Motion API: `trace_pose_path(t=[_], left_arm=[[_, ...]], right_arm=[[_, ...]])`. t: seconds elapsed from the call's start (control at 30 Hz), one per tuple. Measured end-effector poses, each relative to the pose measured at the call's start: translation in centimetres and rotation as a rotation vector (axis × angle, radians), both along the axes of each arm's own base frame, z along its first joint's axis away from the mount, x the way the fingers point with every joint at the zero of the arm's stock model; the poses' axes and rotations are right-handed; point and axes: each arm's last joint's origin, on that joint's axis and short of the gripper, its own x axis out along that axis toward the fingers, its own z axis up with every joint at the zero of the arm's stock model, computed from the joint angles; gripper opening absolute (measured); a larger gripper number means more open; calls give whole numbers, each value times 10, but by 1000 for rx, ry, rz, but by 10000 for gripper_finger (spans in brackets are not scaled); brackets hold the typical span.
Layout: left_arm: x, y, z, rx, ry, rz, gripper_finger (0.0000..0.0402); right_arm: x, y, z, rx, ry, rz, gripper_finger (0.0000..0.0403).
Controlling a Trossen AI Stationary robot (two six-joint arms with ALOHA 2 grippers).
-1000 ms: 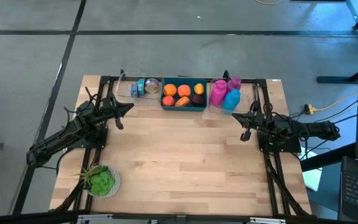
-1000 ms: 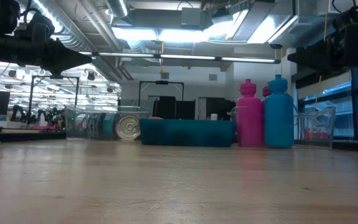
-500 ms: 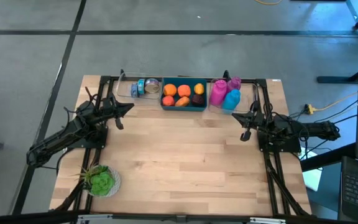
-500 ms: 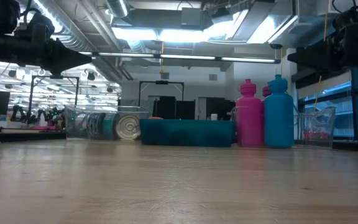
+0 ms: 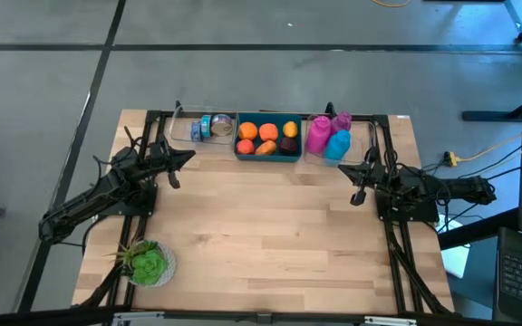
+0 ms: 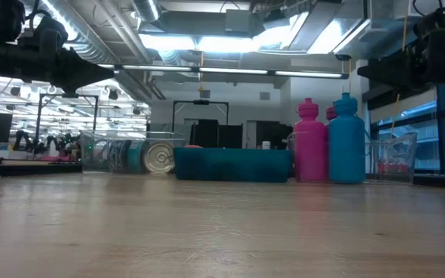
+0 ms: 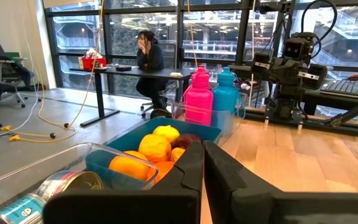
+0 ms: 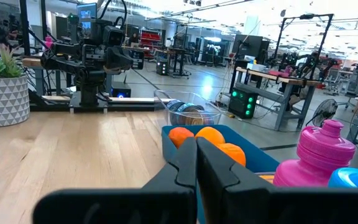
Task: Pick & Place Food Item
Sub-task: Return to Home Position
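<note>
Nothing is shifting since a second ago: left gripper [image 7: 202, 146] and right gripper [image 8: 196, 142] are sitting closed, empty, at table [image 5: 270, 235] sides. Should be holding both parked, clear of blue bin [image 5: 268, 158].

Left claw [image 7: 203, 151], right claw [image 8: 196, 146]: closed.

A pink bottle [image 6: 310, 143] and blue bottle [image 6: 347, 140] stand beside the teal bin [image 6: 232, 164].

Between left gripper [image 5: 177, 168] and right gripper [image 5: 360, 181]: bare tabletop [image 5: 270, 226], passable. Beyond both, far edge: transparent bin [image 5: 184, 129], blue bin [image 5: 268, 158], bottles [image 5: 329, 138]. Nearer than left gripper: potted plant [image 5: 146, 262].
</note>
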Motion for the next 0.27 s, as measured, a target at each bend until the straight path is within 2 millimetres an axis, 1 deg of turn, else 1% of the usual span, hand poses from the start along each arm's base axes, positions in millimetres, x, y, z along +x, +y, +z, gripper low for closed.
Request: trace_pose_path(t=[0.27], left_arm=[[0, 0, 0, 0, 0, 0, 13]], right_arm=[[0, 0, 0, 0, 0, 0, 4]])
